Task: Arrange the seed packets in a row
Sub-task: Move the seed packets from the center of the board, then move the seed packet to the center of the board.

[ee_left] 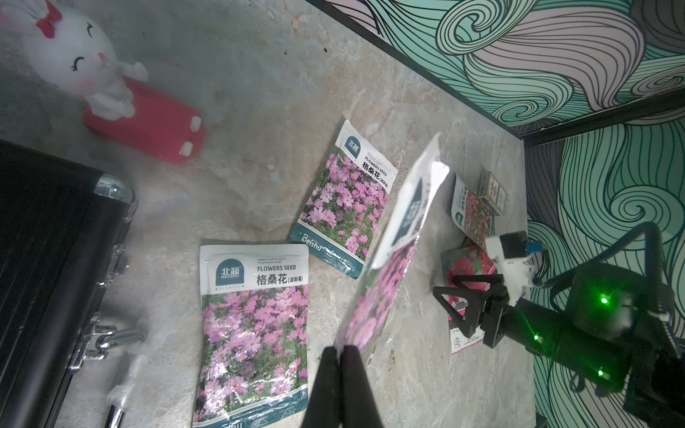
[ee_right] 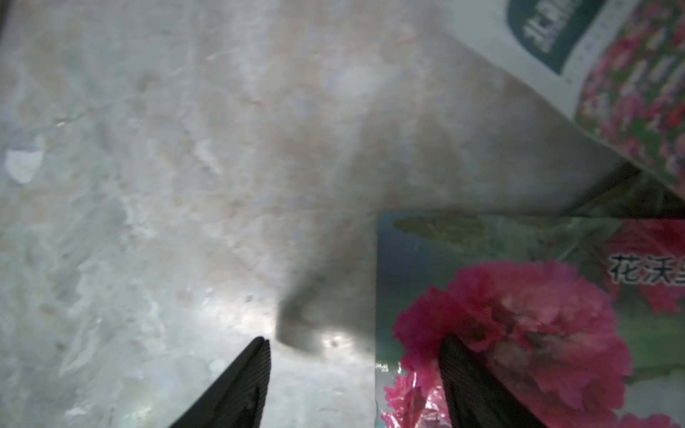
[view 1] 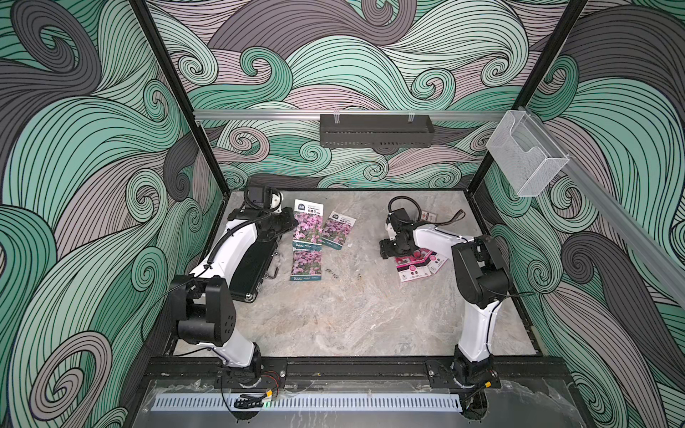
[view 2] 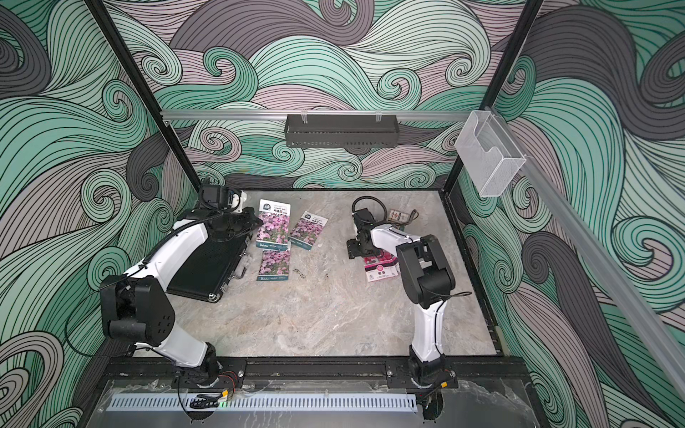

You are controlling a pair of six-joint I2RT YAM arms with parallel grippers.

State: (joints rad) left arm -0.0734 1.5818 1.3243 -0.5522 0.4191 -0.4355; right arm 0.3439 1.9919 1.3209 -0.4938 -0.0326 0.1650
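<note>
- Left end effector [ee_left: 340,352]: fingers pressed together, clamped on the left edge of a purple packet [ee_left: 393,259]
- That held packet is raised off the bench [view 1: 352,315] and tilted, its printed face turned sideways to the left wrist view; in a top view it shows at the far left of the bench [view 1: 308,226], next to the black case [view 1: 252,263]
- Two more purple packets lie flat, face up, below and beside the held one: the nearer [ee_left: 255,326] is roughly square to the case, the farther [ee_left: 348,200] is skewed; in a top view the farther one [view 1: 338,230] is overlapped at its edge by the held packet
- Right end effector [ee_right: 354,341]: fingers spread apart, low over the bench, straddling the edge of a magenta packet [ee_right: 519,315], with one finger [ee_right: 241,389] over bare bench and the other [ee_right: 478,392] over the bloom; whether it touches cannot be told
- A second packet's corner [view 1: 439,264] shows from beneath the magenta one
- The mixed packet [ee_right: 630,85] lies just beyond the magenta one, skewed
- A small box [ee_left: 493,192] sits beside the mixed packet, toward the far wall
</note>
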